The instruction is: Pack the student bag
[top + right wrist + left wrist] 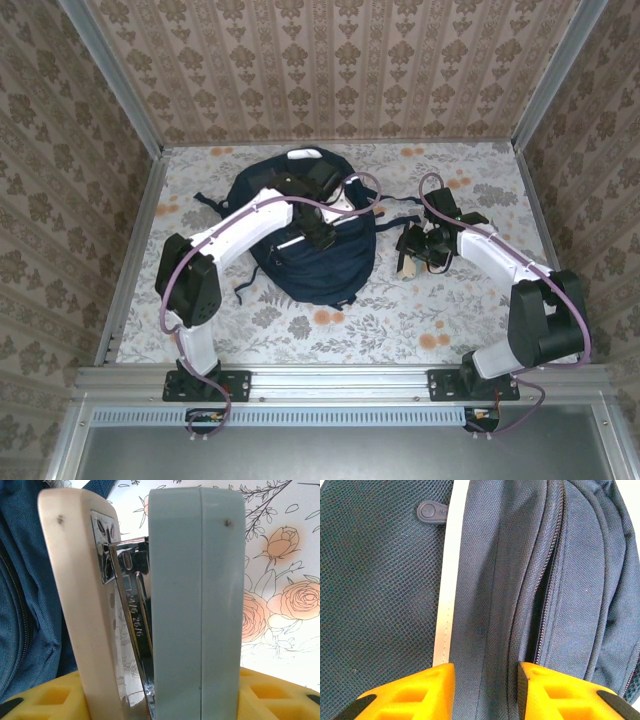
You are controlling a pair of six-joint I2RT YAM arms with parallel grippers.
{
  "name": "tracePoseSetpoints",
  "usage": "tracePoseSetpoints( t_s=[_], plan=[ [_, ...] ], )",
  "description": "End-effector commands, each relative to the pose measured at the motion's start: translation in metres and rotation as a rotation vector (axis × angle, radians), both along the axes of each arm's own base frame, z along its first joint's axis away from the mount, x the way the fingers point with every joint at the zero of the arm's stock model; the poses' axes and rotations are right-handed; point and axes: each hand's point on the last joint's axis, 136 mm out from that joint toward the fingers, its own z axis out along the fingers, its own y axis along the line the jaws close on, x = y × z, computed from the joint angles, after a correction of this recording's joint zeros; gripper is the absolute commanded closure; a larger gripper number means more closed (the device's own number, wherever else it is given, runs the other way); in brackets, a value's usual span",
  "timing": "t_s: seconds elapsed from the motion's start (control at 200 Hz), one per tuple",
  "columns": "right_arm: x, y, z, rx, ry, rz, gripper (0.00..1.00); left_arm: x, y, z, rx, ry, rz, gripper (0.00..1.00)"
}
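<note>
The student bag [318,275] is lying in the middle of the floral surface [440,320], with dark straps trailing out at its sides. The left hand [485,674] is reaching over the bag's front. Its yellow fingers [420,692] are straddling a ridge of navy fabric between a white reflective stripe [447,605] and a zipper [546,580]; I cannot tell whether they are pinching it. Just right of the bag, the right hand [425,250] is gripping a stapler [195,605], with its beige base, metal magazine and grey-blue top standing upright between the fingers.
</note>
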Motion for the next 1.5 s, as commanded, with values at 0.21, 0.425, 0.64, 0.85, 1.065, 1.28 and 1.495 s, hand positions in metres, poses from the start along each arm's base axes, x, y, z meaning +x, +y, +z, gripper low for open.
tracePoseSetpoints(
  t_s=[0.21,0.425,0.64,0.85,1.065,1.28,1.495],
  plan=[
    [0.003,0.005,0.017,0.052,-0.054,-0.02,0.45,0.002,0.009,-0.017,0.075,0.009,-0.042,0.55],
    [0.003,0.005,0.02,0.055,-0.06,-0.026,0.45,0.002,0.013,-0.027,0.122,0.014,-0.062,0.57],
    [0.003,0.005,0.02,0.056,-0.062,-0.029,0.45,-0.008,0.017,-0.038,0.16,0.065,-0.11,0.47],
    [0.002,0.005,0.02,0.059,-0.059,-0.03,0.45,-0.004,0.02,-0.036,0.188,0.028,-0.122,0.63],
    [0.001,0.004,0.022,0.056,-0.06,-0.042,0.45,0.009,0.005,-0.01,0.086,-0.053,-0.075,0.89],
    [0.003,0.0,0.048,0.075,-0.125,-0.077,0.45,0.031,-0.032,0.063,-0.204,-0.205,0.011,0.94],
    [0.006,0.021,0.072,0.2,-0.161,-0.055,0.45,0.052,-0.056,0.115,-0.393,-0.264,0.133,0.95]
  ],
)
